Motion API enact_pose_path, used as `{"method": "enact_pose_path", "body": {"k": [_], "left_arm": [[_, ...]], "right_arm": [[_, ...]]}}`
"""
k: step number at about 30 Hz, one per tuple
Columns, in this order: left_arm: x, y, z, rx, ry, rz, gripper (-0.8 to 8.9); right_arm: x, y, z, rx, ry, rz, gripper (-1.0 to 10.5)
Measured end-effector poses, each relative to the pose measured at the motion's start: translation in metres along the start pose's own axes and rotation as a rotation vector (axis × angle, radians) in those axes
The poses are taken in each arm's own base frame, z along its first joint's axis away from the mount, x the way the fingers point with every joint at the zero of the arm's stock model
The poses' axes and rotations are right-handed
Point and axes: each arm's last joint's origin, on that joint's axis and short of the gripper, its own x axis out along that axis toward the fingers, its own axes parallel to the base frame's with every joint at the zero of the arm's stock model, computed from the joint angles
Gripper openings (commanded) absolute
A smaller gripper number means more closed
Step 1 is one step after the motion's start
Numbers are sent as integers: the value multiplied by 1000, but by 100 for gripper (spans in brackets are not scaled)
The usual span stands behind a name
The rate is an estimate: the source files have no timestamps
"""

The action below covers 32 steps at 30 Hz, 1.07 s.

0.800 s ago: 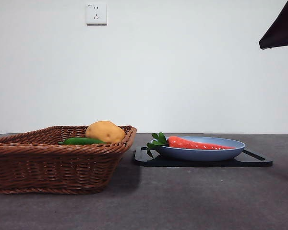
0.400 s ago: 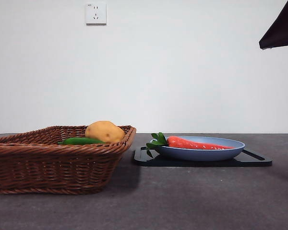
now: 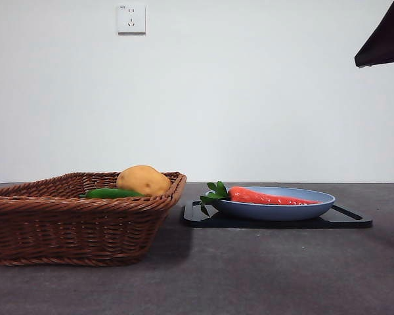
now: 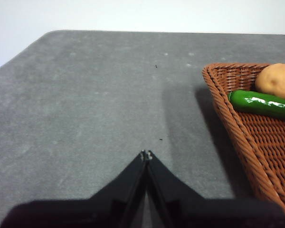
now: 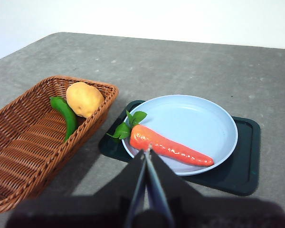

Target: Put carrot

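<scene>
Nothing has changed since the earlier front frames: the carrot (image 3: 272,196), plate (image 3: 318,205), basket (image 3: 72,226) and the black arm tip at the top right corner sit exactly as before. The carrot lies flat in the blue plate (image 5: 199,123), which rests on a dark tray (image 5: 242,166) on the grey table (image 3: 262,275), just beside the basket. Its long axis runs roughly level across the front view; the thick end with its green leaves (image 3: 213,192) points toward the basket and overhangs the plate's rim there, while the tapered tip points away from the basket. The basket holds a potato (image 3: 143,180) and a green chili pepper (image 3: 111,193). The right tool (image 5: 146,151) hangs high to the right of the plate, jaws closed together and empty. The left tool (image 4: 146,154) hovers over bare table beside the basket, also closed on nothing.
</scene>
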Motion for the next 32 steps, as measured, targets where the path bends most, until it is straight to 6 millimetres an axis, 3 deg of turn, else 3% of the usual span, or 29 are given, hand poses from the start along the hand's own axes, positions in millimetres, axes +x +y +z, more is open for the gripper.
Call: {"method": "enact_pose_path", "body": {"k": [32], "left_arm": [[-3, -4, 3, -35, -46, -41, 8]], "right_arm": [[0, 0, 0, 0, 0, 0, 3]]}}
